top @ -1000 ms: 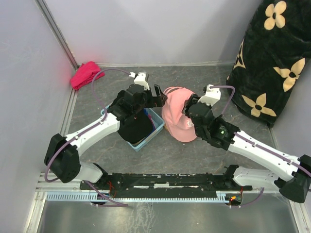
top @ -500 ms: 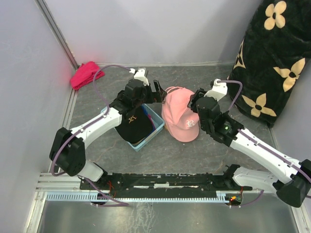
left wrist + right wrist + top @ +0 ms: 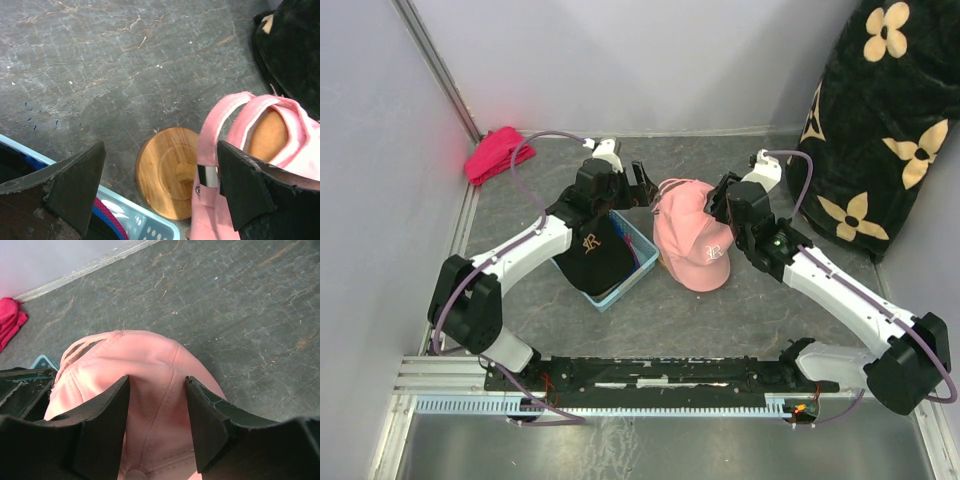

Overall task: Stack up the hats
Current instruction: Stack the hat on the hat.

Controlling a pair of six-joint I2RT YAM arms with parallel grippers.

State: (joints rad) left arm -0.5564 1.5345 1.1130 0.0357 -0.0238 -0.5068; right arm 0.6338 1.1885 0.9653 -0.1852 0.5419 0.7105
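A light pink hat (image 3: 688,238) sits over a wooden stand, whose round base (image 3: 160,172) and rounded top (image 3: 267,136) show in the left wrist view through the hat's back opening. My right gripper (image 3: 718,206) (image 3: 157,380) is part open at the pink hat's (image 3: 150,410) crown, with fabric between both fingers. At the hat's back strap (image 3: 212,150) my left gripper (image 3: 642,190) (image 3: 161,150) hangs wide open and holds nothing. A black hat (image 3: 590,255) with an embroidered logo lies in the light blue basket (image 3: 642,258).
A red-pink cloth bundle (image 3: 495,155) lies in the far left corner by the wall. A black blanket with cream flowers (image 3: 880,120) fills the far right. Blue and magenta fabric (image 3: 107,216) shows inside the basket (image 3: 150,227). Grey walls close the left and back.
Both arms have moved away from the near edge. The left arm has come partly off the black hat, which now shows more. The pink hat has hardly moved.
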